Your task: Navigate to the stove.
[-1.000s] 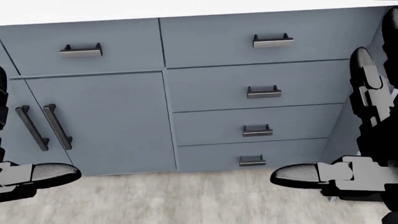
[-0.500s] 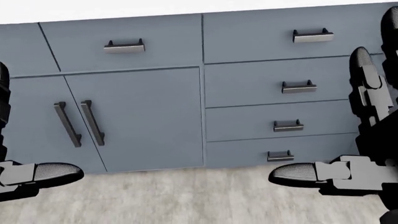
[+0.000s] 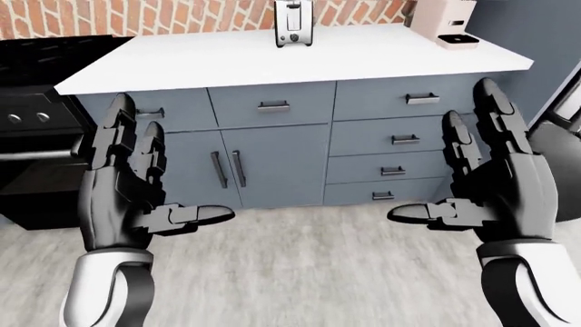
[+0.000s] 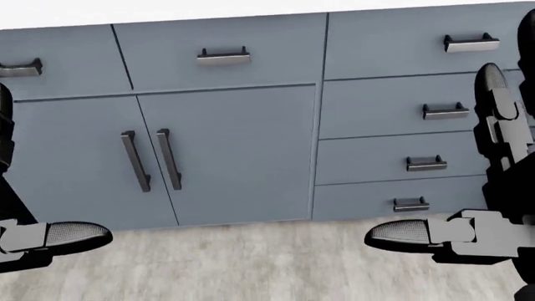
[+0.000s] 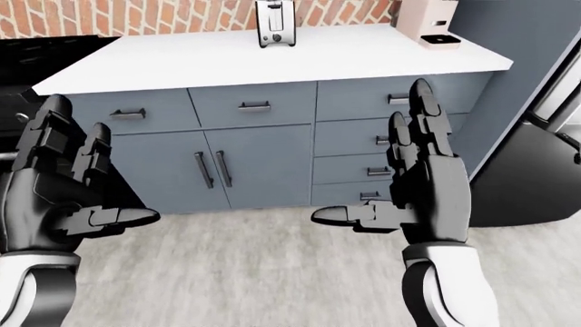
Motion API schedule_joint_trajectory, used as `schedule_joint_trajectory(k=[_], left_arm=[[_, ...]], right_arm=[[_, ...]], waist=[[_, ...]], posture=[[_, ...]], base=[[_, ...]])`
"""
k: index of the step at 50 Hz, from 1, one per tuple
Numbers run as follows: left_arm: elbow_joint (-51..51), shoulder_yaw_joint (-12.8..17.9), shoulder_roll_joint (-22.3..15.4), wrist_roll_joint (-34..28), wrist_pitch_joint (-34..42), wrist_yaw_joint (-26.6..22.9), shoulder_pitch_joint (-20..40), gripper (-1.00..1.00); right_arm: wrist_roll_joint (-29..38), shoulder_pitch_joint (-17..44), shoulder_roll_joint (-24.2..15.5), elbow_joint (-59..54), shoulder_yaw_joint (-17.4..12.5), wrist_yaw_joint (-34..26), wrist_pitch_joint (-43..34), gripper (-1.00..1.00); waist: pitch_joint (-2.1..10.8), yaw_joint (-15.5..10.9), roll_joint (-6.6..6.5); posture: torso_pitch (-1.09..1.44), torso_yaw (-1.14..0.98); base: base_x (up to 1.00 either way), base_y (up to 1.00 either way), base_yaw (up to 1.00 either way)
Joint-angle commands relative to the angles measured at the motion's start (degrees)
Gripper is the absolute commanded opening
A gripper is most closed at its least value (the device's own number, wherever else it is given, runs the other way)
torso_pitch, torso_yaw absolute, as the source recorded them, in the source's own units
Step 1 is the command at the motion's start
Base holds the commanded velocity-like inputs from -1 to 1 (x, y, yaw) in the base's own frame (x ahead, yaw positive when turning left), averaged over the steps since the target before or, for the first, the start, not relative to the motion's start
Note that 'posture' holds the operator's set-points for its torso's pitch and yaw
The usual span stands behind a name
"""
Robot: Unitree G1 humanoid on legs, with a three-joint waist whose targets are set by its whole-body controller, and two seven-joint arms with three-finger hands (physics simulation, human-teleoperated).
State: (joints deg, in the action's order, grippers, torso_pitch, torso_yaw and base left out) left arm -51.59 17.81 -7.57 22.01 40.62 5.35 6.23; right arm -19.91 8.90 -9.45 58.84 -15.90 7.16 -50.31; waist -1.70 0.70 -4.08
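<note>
Across the head view the cabinets (image 4: pixel 226 150) had slid rightward over the last second, so the camera had moved left, not the cupboards. The stove (image 3: pixel 36 129) stood at the left edge of the left-eye view, beside the white counter (image 3: pixel 300 58). I judge the robot was sidestepping toward it, with some way left. The left hand (image 3: pixel 127 184) and right hand (image 3: pixel 495 177) were both spread wide, holding nothing. A toaster (image 3: pixel 293 24) sat top centre.
</note>
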Motion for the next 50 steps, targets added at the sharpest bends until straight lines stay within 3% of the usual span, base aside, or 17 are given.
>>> schedule_joint_trajectory(k=[1, 2, 11, 13, 15, 20, 23, 25, 26, 28, 37, 39, 40, 42, 45, 48, 50], left_arm=[[-1.2, 0.53, -0.25, 0.12, -0.89, 0.29, 0.81, 1.0], [-1.29, 0.55, -0.31, 0.1, -0.85, 0.38, 0.81, 1.0], [-0.89, 0.02, -0.22, -0.57, -1.42, 0.16, 0.67, 1.0], [-0.85, -0.05, -0.13, -0.52, -1.3, 0.14, 0.67, 1.0], [-0.68, -0.17, -0.13, -0.62, -1.33, 0.13, 0.8, 1.0], [-0.35, -0.39, -0.11, -0.67, -1.42, 0.16, 0.96, 1.0], [-0.54, -0.15, -0.06, -0.52, -1.4, 0.1, 0.75, 1.0], [-0.77, -0.03, -0.1, -0.37, -1.16, 0.16, 0.76, 1.0], [-0.74, 0.0, -0.11, -0.36, -1.17, 0.14, 0.71, 1.0], [-0.78, -0.06, -0.1, -0.49, -1.41, 0.01, 0.53, 1.0], [-0.03, -0.29, 0.08, -0.95, -2.18, -0.44, 0.39, 1.0], [0.08, -0.65, 0.09, -1.34, -2.46, -0.66, 0.19, 1.0], [0.12, -0.58, 0.06, -1.55, -2.43, -0.71, 0.16, 1.0], [0.08, -0.21, 0.09, -1.25, -2.15, -0.68, 0.38, 1.0], [-0.07, -0.27, 0.18, -1.26, -2.09, -0.68, 0.26, 1.0], [0.0, -0.33, 0.25, -1.31, -2.31, -0.8, 0.11, 1.0], [0.29, -0.48, 0.25, -1.49, -2.55, -0.86, 0.19, 1.0]], right_arm=[[-0.65, 0.74, -0.72, 1.16, -0.19, 0.32, 1.17, 1.0], [-0.54, 0.64, -0.71, 1.16, -0.06, 0.32, 1.28, 1.0], [1.19, 0.73, 0.46, 1.16, -0.06, -1.19, 0.9, 1.0], [1.18, 0.82, 0.42, 1.16, -0.06, -1.14, 0.8, 1.0], [1.7, 0.85, 0.69, 0.92, 0.06, -1.56, 0.92, 1.0], [2.26, 1.29, 1.07, 1.13, 0.02, -2.03, 0.3, 1.0], [2.21, 1.16, 1.06, 1.16, 0.03, -1.96, 0.4, 1.0], [2.08, 1.17, 0.95, 1.16, 0.09, -1.8, 0.44, 1.0], [2.08, 1.05, 0.96, 1.16, 0.18, -1.79, 0.58, 1.0], [2.32, 0.83, 1.06, 1.16, 0.25, -1.92, 0.75, 1.0], [1.29, 0.56, 0.38, 1.16, 0.32, -1.0, 1.13, 1.0], [1.76, 0.64, 0.75, 1.16, 0.18, -1.52, 1.04, 1.0], [2.08, 0.66, 0.94, 1.16, 0.17, -1.77, 0.99, 1.0], [1.87, 0.87, 0.76, 1.16, 0.2, -1.55, 0.91, 1.0], [2.05, 0.57, 0.89, 1.16, 0.29, -1.65, 1.09, 1.0], [2.37, 0.44, 1.09, 1.15, 0.23, -2.01, 1.23, 1.0], [2.56, 0.51, 1.23, 0.99, 0.34, -2.1, 1.36, 1.0]], waist=[[1.09, -0.11, -0.38], [0.21, -0.28, 0.23], [-0.37, -0.14, 5.46], [0.03, -0.04, 7.63], [0.03, 0.56, 6.54], [0.78, -0.07, 6.24], [-0.12, 0.22, 3.61], [1.02, 0.31, -0.48], [1.76, 0.43, -1.45], [0.02, -0.07, 0.1], [-0.2, -0.15, 5.79], [0.48, -0.11, 8.43], [0.14, 0.5, 6.36], [0.52, 0.02, 7.45], [0.96, -0.08, 6.72], [-0.19, 0.14, 4.28], [0.39, 0.33, 1.13]], posture=[[0.0, 0.0], [0.0, 0.0], [0.0, 0.0], [0.0, 0.0], [0.0, 0.0], [0.0, 0.0], [0.0, 0.0], [0.0, 0.0], [0.0, 0.0], [0.0, 0.0], [0.0, 0.0], [0.0, 0.0], [0.0, 0.0], [0.0, 0.0], [0.0, 0.0], [0.0, 0.0], [0.0, 0.0]], base=[[0.0, 0.41, 0.0], [0.0, 0.41, 0.0], [0.0, 0.4, 0.0], [0.0, 0.41, 0.0], [0.0, 0.41, 0.0], [0.0, 0.4, 0.0], [0.0, 0.4, 0.0], [0.0, 0.41, 0.0], [0.0, 0.41, 0.0], [0.0, 0.4, 0.0], [0.0, 0.4, 0.0], [0.0, 0.4, 0.0], [0.0, 0.41, 0.0], [0.0, 0.4, 0.0], [0.0, 0.4, 0.0], [0.0, 0.4, 0.0], [0.0, 0.39, 0.0]])
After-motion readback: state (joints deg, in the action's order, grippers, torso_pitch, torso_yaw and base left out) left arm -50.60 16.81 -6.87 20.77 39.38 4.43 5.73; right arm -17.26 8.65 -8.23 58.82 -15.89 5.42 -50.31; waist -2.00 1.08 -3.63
